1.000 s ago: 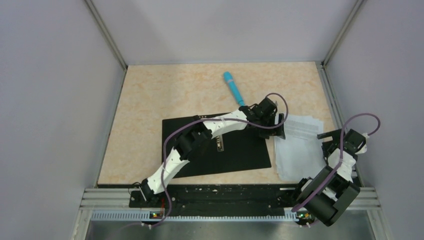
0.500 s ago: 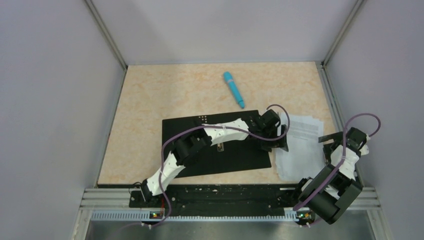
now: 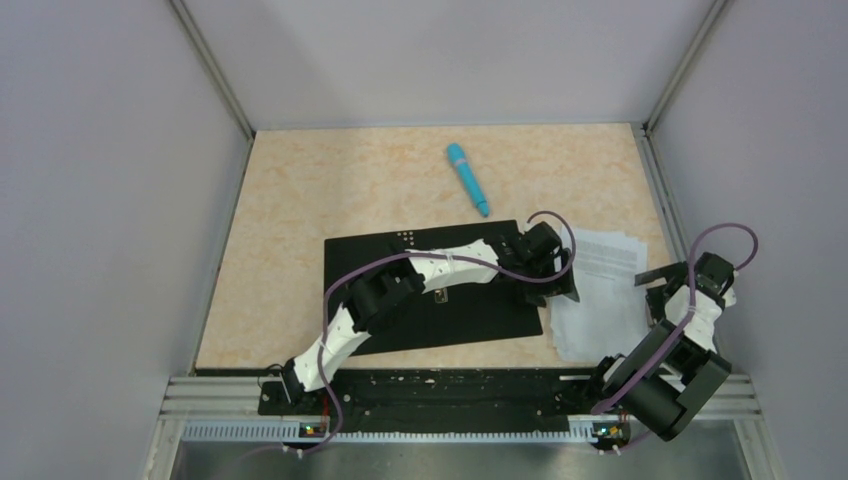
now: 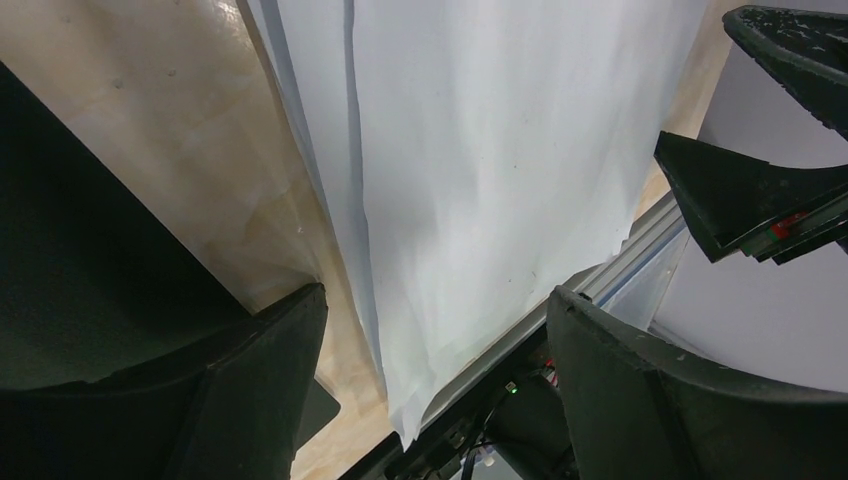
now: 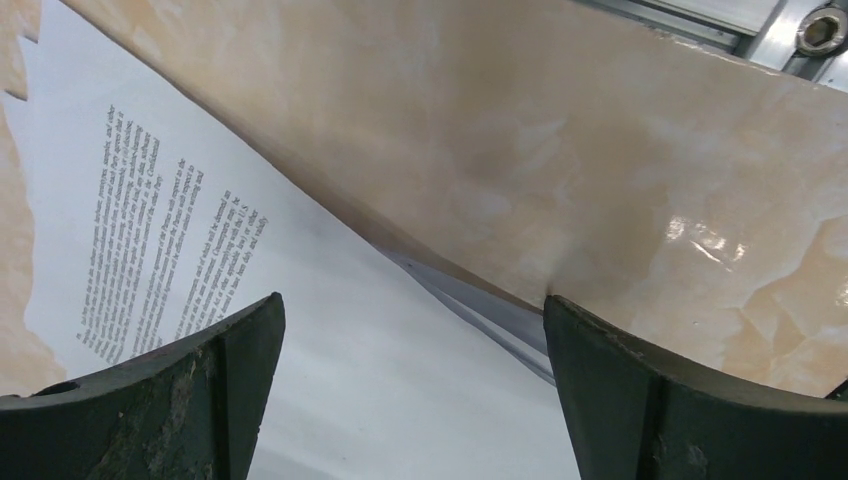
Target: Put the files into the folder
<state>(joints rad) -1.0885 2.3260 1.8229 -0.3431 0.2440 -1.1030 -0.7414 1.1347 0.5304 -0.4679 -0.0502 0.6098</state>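
Observation:
The files (image 3: 600, 290) are a rumpled stack of white sheets lying at the right of the table, next to the folder (image 3: 470, 315). The folder lies open and flat, black inside up. My left gripper (image 3: 562, 285) hangs open over the files' left edge. In the left wrist view the white files (image 4: 480, 180) fill the gap between the fingers of this gripper (image 4: 435, 340), and the black folder (image 4: 60, 250) shows at the left. My right gripper (image 3: 655, 288) stands open at the files' right edge. The right wrist view shows that gripper (image 5: 410, 340) over the printed files (image 5: 200, 250).
A blue pen-like stick (image 3: 467, 178) lies at the back of the table behind the folder. Grey walls close in the table on three sides. A metal rail (image 3: 450, 395) with the arm bases runs along the near edge, close to the files' near corner.
My left gripper has come nearer, from the folder's back right corner onto the files' left edge. The right arm has shifted slightly. The files and the folder lie as before.

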